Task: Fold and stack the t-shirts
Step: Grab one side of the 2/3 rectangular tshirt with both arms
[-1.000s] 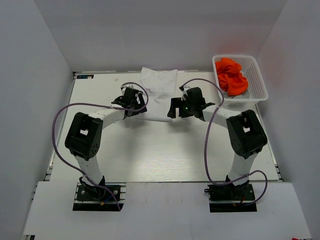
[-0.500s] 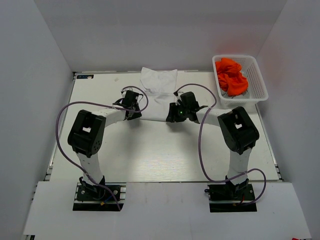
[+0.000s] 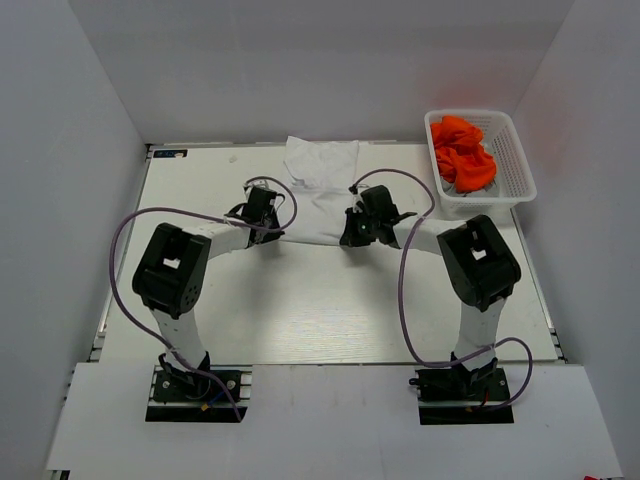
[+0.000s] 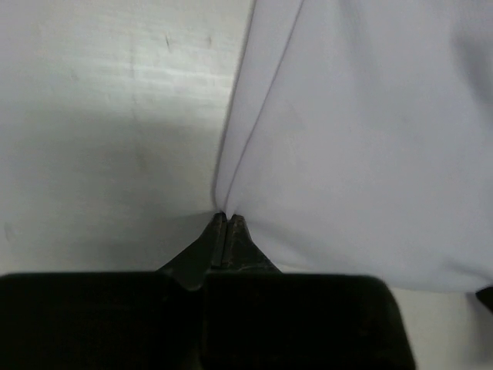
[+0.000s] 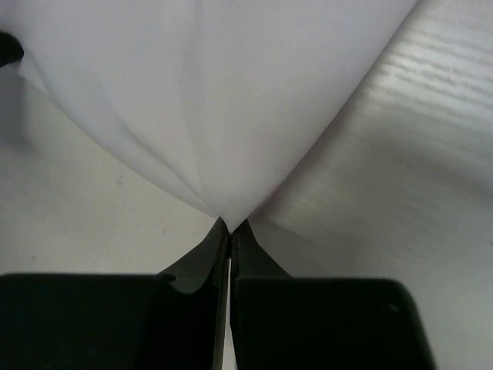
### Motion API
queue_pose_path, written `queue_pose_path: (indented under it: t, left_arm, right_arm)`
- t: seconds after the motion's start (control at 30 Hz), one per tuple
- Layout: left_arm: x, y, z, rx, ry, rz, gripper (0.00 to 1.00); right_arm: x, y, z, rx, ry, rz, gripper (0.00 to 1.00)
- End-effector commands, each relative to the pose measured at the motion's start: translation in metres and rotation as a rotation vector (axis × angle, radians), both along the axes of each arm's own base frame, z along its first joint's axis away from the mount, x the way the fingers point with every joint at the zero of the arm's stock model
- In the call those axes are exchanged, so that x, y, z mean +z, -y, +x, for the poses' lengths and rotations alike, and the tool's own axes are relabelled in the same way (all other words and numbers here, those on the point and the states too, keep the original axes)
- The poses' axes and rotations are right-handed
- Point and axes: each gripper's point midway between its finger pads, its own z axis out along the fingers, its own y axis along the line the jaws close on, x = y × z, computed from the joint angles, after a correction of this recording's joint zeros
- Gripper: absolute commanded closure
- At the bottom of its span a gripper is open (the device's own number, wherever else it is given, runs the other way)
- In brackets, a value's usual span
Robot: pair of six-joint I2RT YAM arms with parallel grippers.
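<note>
The left gripper [image 4: 227,220] and right gripper [image 5: 229,225], both spread wide a second ago, are now clenched on the near edge of the white t-shirt [image 3: 320,190], one at each near corner; the wrist views show thin cloth pinched between the closed fingertips, drawn into a small peak at the right; both arms have dropped lower and reached closer in to the hem since the earlier frame; the shirt lies at the far middle of the surface [image 3: 300,300], unmoved; orange t-shirts [image 3: 462,160] sit heaped in the basket [image 3: 522,170] at far right.
</note>
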Motion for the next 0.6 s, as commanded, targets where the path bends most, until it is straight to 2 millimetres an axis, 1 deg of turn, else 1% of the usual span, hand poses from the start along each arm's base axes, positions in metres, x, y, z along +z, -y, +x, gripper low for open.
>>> queue_pose_path:
  t: [0.0, 0.03, 0.07, 0.1, 0.13, 0.17, 0.2, 0.23, 0.27, 0.3, 0.33, 0.37, 0.4, 0.43, 0.47, 0.5, 0.53, 0.57]
  left_arm:
    - [0.012, 0.015, -0.037, -0.102, -0.007, -0.062, 1.0]
    - [0.005, 0.015, -0.053, -0.128, -0.012, -0.092, 1.0]
    - [0.01, 0.02, -0.063, -0.146, -0.011, -0.14, 1.0]
    - [0.003, 0.018, -0.083, -0.146, -0.044, -0.154, 1.0]
    - [0.022, 0.022, -0.087, -0.162, 0.001, -0.199, 1.0]
    - [0.027, 0.025, -0.094, -0.179, 0.01, -0.21, 1.0]
    - [0.024, 0.021, -0.106, -0.175, -0.004, -0.221, 1.0]
    - [0.027, 0.028, -0.118, -0.2, -0.024, -0.254, 1.0]
    - [0.049, 0.034, -0.118, -0.231, 0.023, -0.297, 1.0]
    - [0.053, 0.036, -0.127, -0.253, 0.015, -0.318, 1.0]
    - [0.062, 0.047, -0.139, -0.317, 0.012, -0.367, 1.0]
    - [0.082, 0.053, -0.147, -0.348, 0.039, -0.409, 1.0]
    - [0.095, 0.057, -0.151, -0.376, 0.064, -0.437, 1.0]
    - [0.104, 0.059, -0.157, -0.393, 0.078, -0.443, 1.0]
    - [0.106, 0.055, -0.164, -0.386, 0.07, -0.429, 1.0]
    - [0.124, 0.048, -0.161, -0.372, 0.134, -0.412, 1.0]
    - [0.13, 0.045, -0.162, -0.361, 0.147, -0.406, 1.0]
    - [0.136, 0.042, -0.164, -0.355, 0.151, -0.401, 1.0]
  right_arm:
    - [0.026, 0.011, -0.023, 0.035, -0.002, -0.04, 1.0]
    - [0.027, 0.014, -0.028, 0.055, -0.001, -0.052, 1.0]
    - [0.024, 0.017, -0.039, 0.065, -0.028, -0.07, 1.0]
    - [0.041, 0.019, -0.045, 0.074, -0.012, -0.059, 1.0]
    - [0.038, 0.022, -0.057, 0.093, -0.036, -0.064, 1.0]
    - [0.05, 0.022, -0.063, 0.106, -0.022, -0.051, 1.0]
    - [0.05, 0.028, -0.074, 0.126, -0.048, -0.071, 1.0]
    - [0.056, 0.03, -0.084, 0.146, -0.047, -0.063, 1.0]
    - [0.065, 0.033, -0.094, 0.156, -0.048, -0.059, 1.0]
    - [0.066, 0.036, -0.103, 0.168, -0.07, -0.06, 1.0]
    - [0.064, 0.039, -0.111, 0.18, -0.085, -0.067, 1.0]
    - [0.081, 0.041, -0.119, 0.187, -0.07, -0.044, 1.0]
    - [0.083, 0.043, -0.127, 0.202, -0.087, -0.045, 1.0]
    - [0.098, 0.044, -0.129, 0.207, -0.051, -0.028, 1.0]
    - [0.102, 0.046, -0.133, 0.208, -0.053, -0.032, 1.0]
    - [0.112, 0.046, -0.132, 0.208, -0.038, -0.027, 1.0]
    - [0.128, 0.049, -0.132, 0.203, 0.008, -0.011, 1.0]
    - [0.138, 0.049, -0.129, 0.196, 0.036, -0.006, 1.0]
